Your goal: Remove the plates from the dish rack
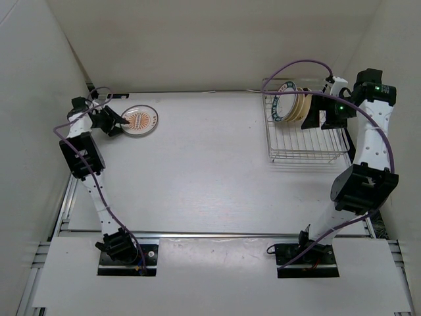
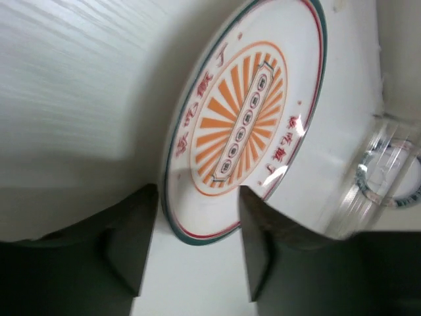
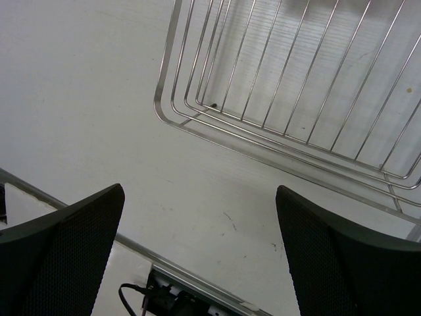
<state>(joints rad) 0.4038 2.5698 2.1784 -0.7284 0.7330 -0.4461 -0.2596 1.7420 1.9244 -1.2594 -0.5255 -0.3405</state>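
A white plate with an orange sunburst centre (image 1: 141, 120) (image 2: 243, 125) lies flat on the table at the far left. My left gripper (image 1: 118, 123) (image 2: 198, 220) is open at the plate's near rim, which sits in the gap between the dark fingers (image 2: 135, 243). At the far right stands the wire dish rack (image 1: 306, 141) (image 3: 283, 99). Upright plates (image 1: 291, 102) stand in its back left corner, the front one with a dark patterned rim. My right gripper (image 1: 314, 120) (image 3: 199, 197) hangs wide open over the rack, just right of those plates, holding nothing.
White walls close in the table on the left, back and right. A metal rail (image 3: 197, 276) runs along the table's near edge, with a cable by it. A purple cable (image 1: 296, 66) loops above the rack.
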